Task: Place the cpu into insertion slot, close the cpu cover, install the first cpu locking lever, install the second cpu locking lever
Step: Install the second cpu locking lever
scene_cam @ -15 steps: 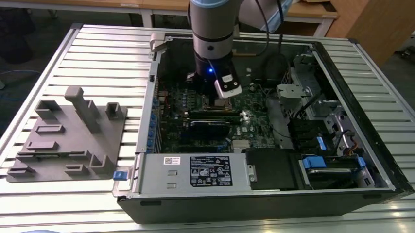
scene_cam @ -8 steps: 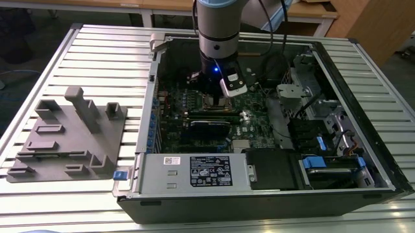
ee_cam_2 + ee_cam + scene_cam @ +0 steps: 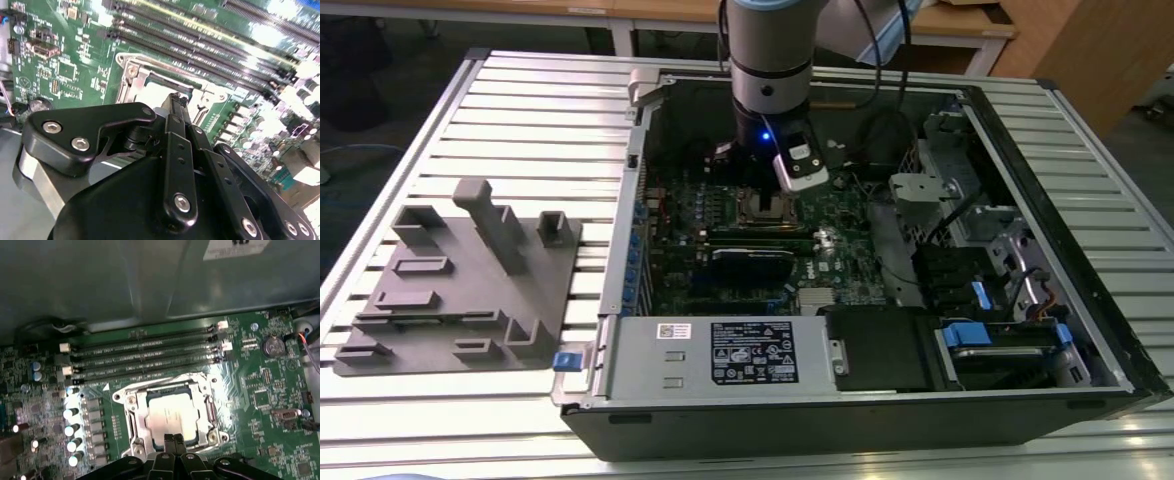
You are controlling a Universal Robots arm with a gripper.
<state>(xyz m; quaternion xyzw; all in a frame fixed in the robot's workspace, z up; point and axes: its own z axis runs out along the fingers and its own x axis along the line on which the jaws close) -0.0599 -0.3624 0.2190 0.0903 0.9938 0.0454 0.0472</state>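
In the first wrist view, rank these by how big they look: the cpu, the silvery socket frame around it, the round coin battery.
Largest to smallest:
1. The cpu cover, the silvery frame surrounding the chip.
2. The cpu, seated inside it, its near edge hidden by the tool.
3. The coin battery, clearly smallest.

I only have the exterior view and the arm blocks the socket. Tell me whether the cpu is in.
Observer: Yes. In the first wrist view the cpu lies flat in the insertion slot.
Operator: Report the gripper.
Observer: The gripper is shut, with its tips at the slot's edge by the cpu's rim.
Operator: Give me the cover.
Observer: The cpu cover seems to be down, framing the cpu.
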